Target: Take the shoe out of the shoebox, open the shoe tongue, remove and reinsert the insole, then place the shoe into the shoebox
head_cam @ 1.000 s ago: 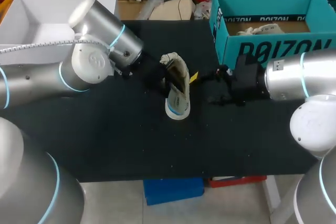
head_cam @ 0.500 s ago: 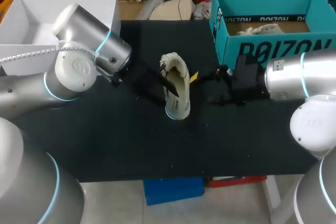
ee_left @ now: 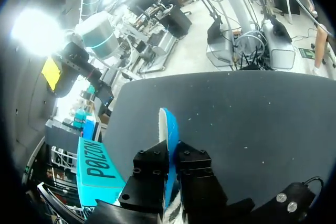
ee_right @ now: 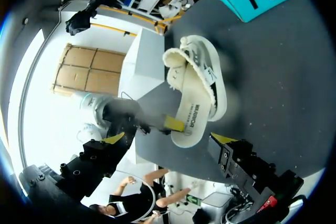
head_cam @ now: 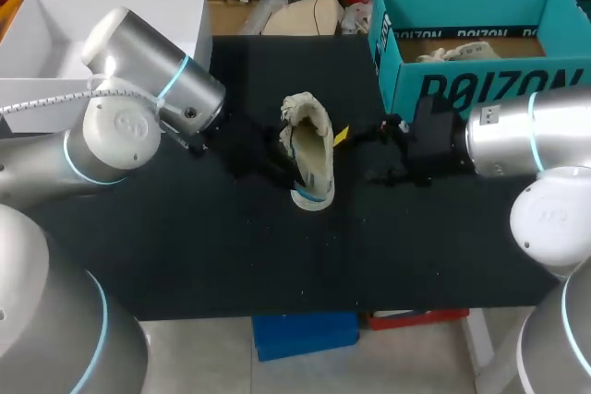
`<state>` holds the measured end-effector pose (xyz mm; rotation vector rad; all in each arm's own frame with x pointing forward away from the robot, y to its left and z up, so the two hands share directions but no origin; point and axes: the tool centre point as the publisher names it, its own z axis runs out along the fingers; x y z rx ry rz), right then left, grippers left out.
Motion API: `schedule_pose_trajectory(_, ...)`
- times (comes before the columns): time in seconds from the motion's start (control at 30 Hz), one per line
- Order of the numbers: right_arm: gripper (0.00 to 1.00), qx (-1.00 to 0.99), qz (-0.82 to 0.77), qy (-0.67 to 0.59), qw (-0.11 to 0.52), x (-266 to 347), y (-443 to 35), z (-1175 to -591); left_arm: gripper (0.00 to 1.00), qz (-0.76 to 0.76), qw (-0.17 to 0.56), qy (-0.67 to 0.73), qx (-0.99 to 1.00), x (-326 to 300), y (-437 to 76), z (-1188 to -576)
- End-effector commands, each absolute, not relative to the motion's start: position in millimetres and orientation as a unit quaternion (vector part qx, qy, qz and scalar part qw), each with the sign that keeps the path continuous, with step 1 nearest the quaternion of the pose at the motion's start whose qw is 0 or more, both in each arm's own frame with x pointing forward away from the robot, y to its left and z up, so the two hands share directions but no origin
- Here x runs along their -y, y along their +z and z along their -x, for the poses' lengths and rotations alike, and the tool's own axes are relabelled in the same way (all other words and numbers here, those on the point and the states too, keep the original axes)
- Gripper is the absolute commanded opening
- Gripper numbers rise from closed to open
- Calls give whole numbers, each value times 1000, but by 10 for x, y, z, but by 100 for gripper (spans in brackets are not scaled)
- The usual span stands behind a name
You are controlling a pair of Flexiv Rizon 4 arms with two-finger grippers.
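The left gripper (ee_left: 169, 169) clamped the edge of the insole (head_cam: 312, 149), seemingly pinched between both fingers; the right gripper (ee_right: 168, 139) stood spread wide, with the shoe just ahead, untouched.

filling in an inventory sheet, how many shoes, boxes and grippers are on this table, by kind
shoe: 1
boxes: 2, the teal shoebox and the white box
grippers: 2, the left gripper shut on the insole, the right gripper open
total: 5
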<state>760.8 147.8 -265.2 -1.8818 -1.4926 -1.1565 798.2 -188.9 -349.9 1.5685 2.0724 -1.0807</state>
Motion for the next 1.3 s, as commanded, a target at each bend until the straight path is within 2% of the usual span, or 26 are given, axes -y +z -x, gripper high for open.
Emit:
schedule_pose_trajectory(0.03, 100, 544, 686, -421, 236, -1486, -2649, -7614, 0, -543, 171, -374, -732, 1903, -3532, -8054)
schedule_pose_trajectory(0.23, 100, 544, 686, -421, 236, -1486, -2649, -7614, 0, -526, 192, -360, -746, 1949, -3601, -8173)
schedule_pose_trajectory(1.3, 100, 544, 686, -421, 236, -1486, -2649, -7614, 0, -508, 211, -371, -748, 1918, -3874, -8755)
